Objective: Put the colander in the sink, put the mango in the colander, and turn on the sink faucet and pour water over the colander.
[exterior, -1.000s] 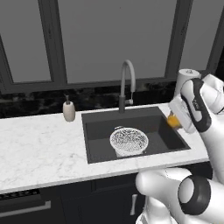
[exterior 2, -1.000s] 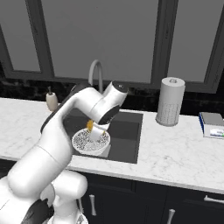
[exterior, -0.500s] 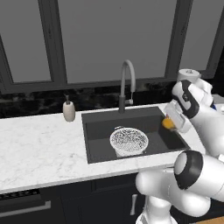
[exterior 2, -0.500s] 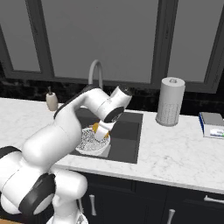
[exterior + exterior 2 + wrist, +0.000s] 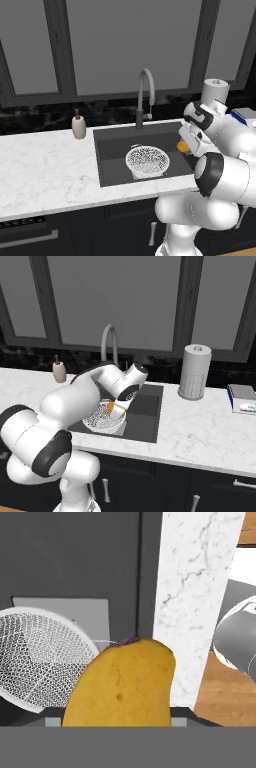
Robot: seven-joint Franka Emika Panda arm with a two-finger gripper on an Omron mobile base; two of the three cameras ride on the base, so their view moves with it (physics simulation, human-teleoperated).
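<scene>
Since the earlier frames the white arm has folded in closer to the base, and its claw (image 5: 115, 408) has carried the small yellow-orange oval mango (image 5: 183, 146) a little nearer the white round perforated colander (image 5: 147, 161). The claw is closed on the mango; in the hand view the fruit (image 5: 122, 684) hides the fingertips, so the width of the gap cannot be read.

The colander sits upright inside the large dark grey rectangular sink (image 5: 115, 149), toward its front edge, partly over the lighter grey square patch on the sink bottom (image 5: 90, 612). From the left base view the mango hangs above the right part of the sink, just beside the colander's rim and apart from it. From the right base view the mango (image 5: 111, 405) overlaps the colander's far rim.

The tall grey gooseneck faucet (image 5: 144, 96) stands behind the sink on the white marble desk (image 5: 45, 170); no water shows at its spout. A beige soap bottle (image 5: 78, 125) stands on the desk just left of the sink's back corner.
</scene>
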